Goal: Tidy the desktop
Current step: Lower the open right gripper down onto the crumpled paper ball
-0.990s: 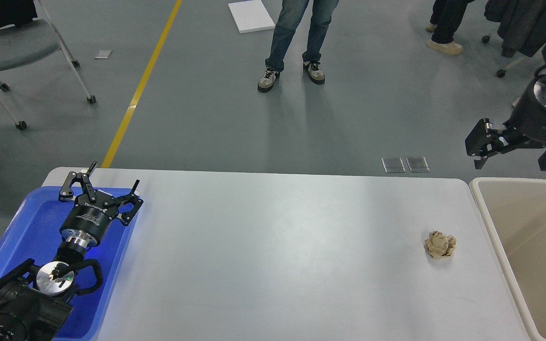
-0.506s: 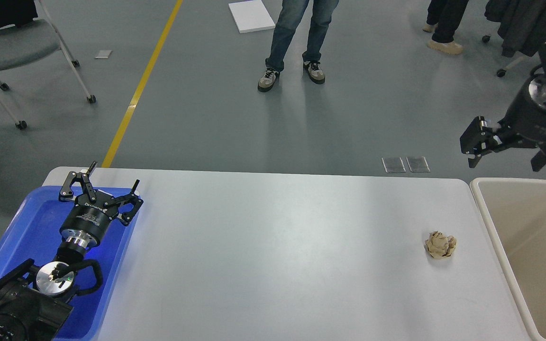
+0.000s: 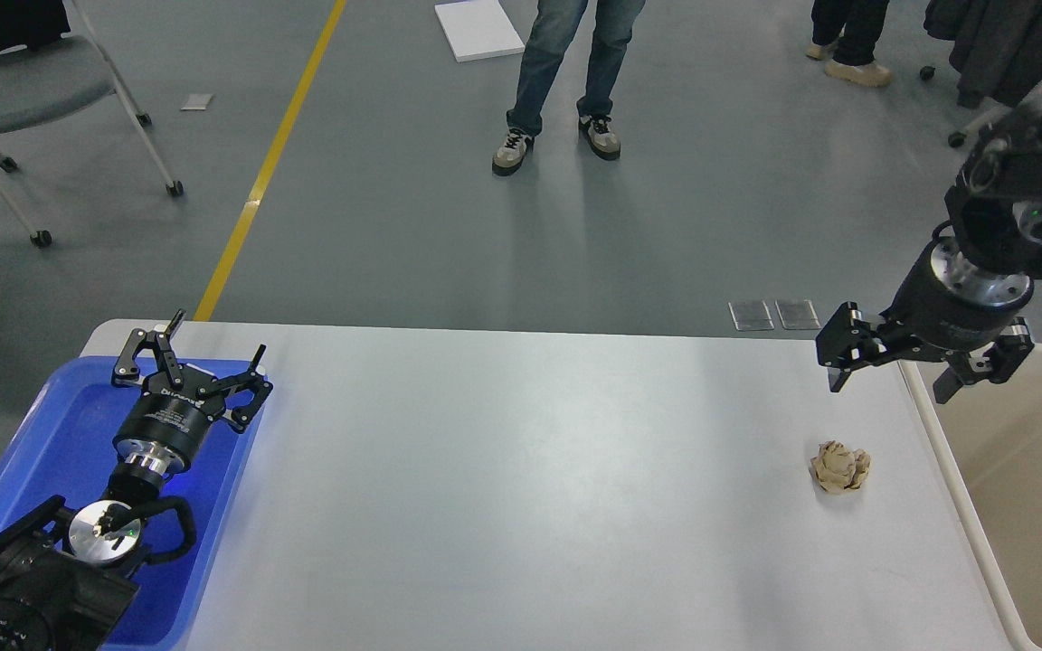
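The desktop (image 3: 521, 488) is a wide white-grey table top. A crumpled beige paper ball (image 3: 840, 467) lies on it near the right end. My right gripper (image 3: 892, 384) hangs open and empty above the table's right edge, up and to the right of the ball, fingers pointing down. My left gripper (image 3: 191, 348) is open and empty over the far end of the blue tray (image 3: 33, 452) at the table's left end.
A beige bin (image 3: 1027, 488) stands against the table's right edge. Beyond the table is grey floor with a person's legs (image 3: 566, 81), a wheeled chair (image 3: 42, 90) at far left and a yellow floor line (image 3: 268, 172).
My right arm has swung down and to the left, from over the bin's far corner to above the table's right edge, nearer the paper ball. The left arm has not moved.
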`<action>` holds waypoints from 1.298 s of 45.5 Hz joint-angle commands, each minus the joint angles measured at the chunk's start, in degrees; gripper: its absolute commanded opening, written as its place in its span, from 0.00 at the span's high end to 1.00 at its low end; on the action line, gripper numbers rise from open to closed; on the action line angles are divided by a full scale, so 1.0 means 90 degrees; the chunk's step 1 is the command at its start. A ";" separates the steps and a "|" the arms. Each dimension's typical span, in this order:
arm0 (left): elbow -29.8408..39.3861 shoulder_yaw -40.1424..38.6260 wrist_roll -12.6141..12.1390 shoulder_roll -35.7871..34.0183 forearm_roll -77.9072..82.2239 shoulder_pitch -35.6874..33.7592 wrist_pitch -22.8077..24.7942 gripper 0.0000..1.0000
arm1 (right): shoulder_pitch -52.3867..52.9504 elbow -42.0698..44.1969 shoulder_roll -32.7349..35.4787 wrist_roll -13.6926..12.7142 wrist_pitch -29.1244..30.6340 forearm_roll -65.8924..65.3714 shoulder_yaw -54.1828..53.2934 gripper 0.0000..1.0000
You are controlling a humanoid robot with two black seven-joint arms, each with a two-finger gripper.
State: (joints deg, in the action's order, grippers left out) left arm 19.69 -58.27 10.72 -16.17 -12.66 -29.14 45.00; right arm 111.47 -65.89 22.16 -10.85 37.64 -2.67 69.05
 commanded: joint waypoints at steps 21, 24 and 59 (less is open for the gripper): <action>0.0000 0.0000 0.0001 0.0000 0.0000 0.0005 0.0000 0.00 | -0.2239 0.1266 0.0272 0.0004 -0.2239 -0.0104 -0.1090 0.00; 0.0000 0.0000 0.0001 0.0000 0.0000 0.0005 0.0000 0.00 | -0.2268 0.1276 0.0291 0.0004 -0.2239 -0.0104 -0.1129 0.00; 0.0000 0.0000 0.0011 0.0000 0.0000 0.0005 0.0000 0.00 | -0.2991 0.1520 0.0213 0.0004 -0.2317 -0.0114 -0.1295 0.00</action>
State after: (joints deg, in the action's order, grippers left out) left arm 19.69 -58.27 10.76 -16.17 -12.66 -29.15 45.00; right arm 86.75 -53.66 24.39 -10.81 17.91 -3.40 57.98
